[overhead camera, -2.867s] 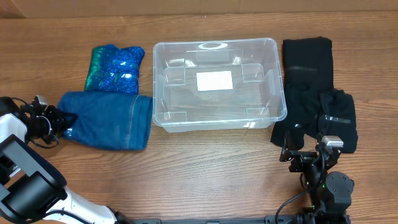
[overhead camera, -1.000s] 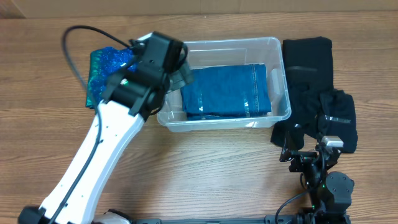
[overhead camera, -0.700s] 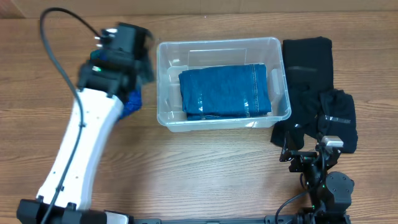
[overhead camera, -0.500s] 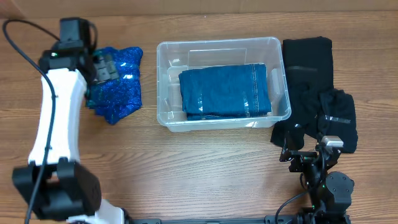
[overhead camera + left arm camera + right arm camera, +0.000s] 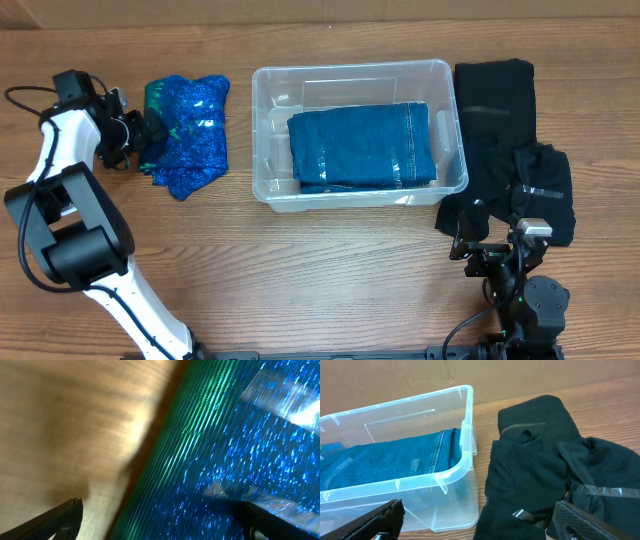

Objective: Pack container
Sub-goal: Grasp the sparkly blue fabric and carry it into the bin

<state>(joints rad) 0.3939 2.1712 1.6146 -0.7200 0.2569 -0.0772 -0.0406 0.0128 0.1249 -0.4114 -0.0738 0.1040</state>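
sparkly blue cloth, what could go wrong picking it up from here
1. The left tool is open at the very left edge of the blue cloth. Closing there might catch only a thin fold, so the cloth could unfurl or slip on lifting.
2. The jeans already cover most of the container floor, so the cloth would have to land on top and could hang over the rim.
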